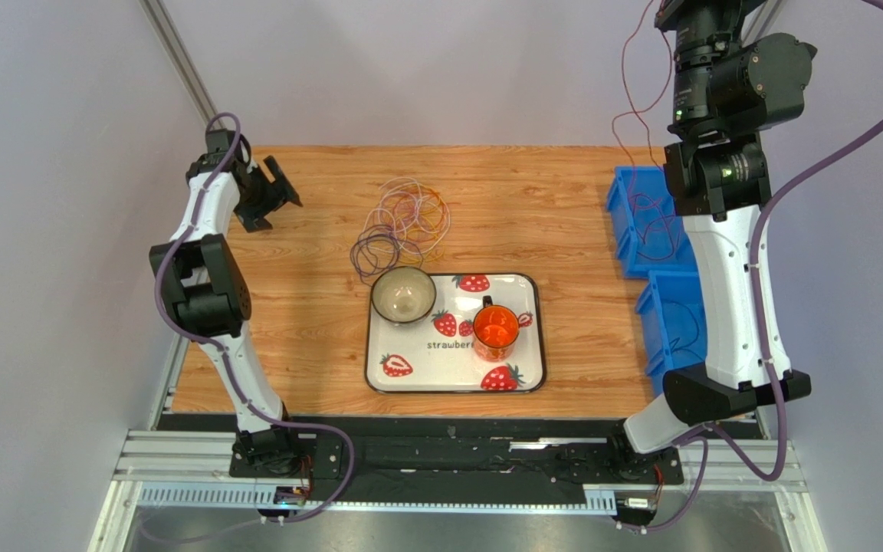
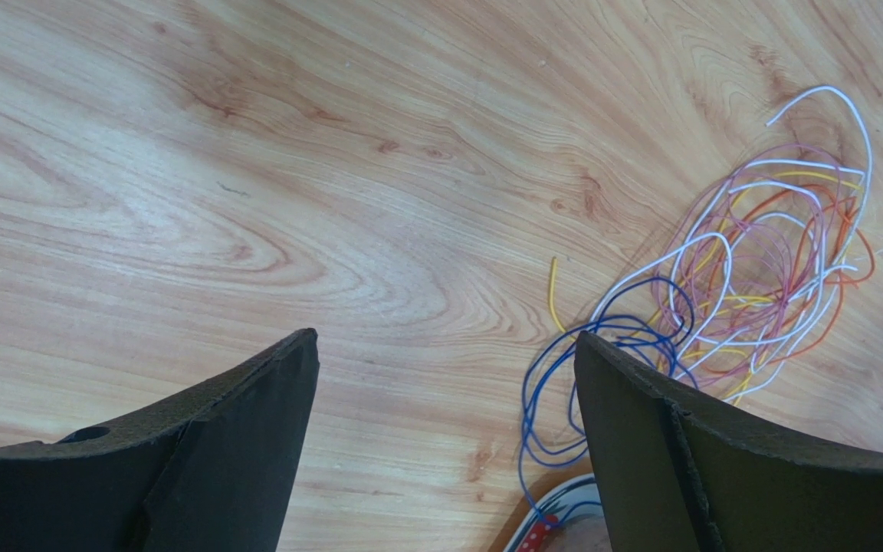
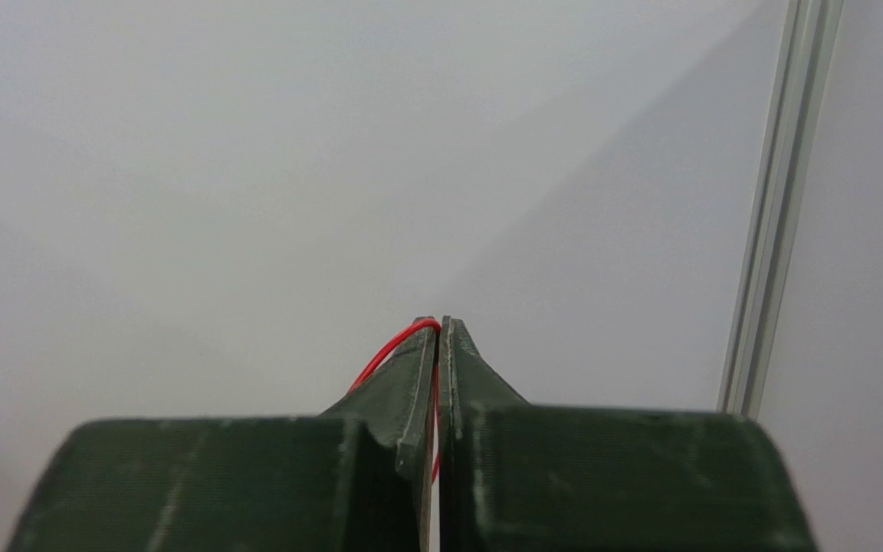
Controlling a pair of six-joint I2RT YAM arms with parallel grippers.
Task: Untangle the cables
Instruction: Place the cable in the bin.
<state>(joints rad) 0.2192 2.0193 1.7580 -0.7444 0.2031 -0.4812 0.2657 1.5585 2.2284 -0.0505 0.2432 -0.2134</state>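
Wooden worktop (image 1: 527, 207), plain grey walls around it. The cables (image 1: 402, 224) sit in a loose tangle toward the back middle, purple, orange and yellow loops all overlapping, the nearest ones just beside the bowl (image 1: 402, 296). One red cable (image 3: 383, 351) is pinched in the right pincer (image 3: 440, 334), clamped tight on it up high, with the wire dangling over the blue bins (image 1: 625, 224). Left pincer (image 2: 446, 345) is spread wide, gripping nothing, hovering over the wood left of the pile. Bowl and an orange cup (image 1: 496, 328) stand on the strawberry tray (image 1: 454, 391).
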